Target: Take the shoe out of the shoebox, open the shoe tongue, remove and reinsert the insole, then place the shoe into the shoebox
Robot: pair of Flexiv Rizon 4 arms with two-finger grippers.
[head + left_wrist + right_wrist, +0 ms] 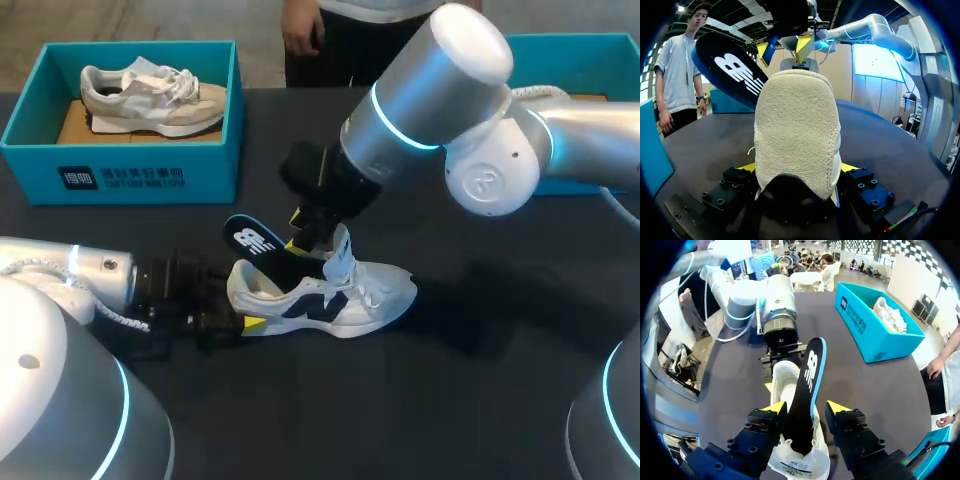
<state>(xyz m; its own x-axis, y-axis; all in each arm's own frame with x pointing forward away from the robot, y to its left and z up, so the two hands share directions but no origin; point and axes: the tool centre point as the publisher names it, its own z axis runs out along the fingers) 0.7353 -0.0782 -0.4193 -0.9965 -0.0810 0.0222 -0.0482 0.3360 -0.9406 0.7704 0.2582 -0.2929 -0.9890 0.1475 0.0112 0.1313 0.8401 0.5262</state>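
White shoe (335, 295) lies mid-frame on the table (480, 400), its firm heel clenched by the left claw (248, 315). The right claw (298, 235) grasps the insole (252, 241), likely light and floppy; pinch near its edge.

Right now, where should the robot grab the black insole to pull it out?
Probably the raised end of the insole, which sticks up out of the white shoe while its other end is tucked inside. Come from above, since the left hand clamps the heel from behind.
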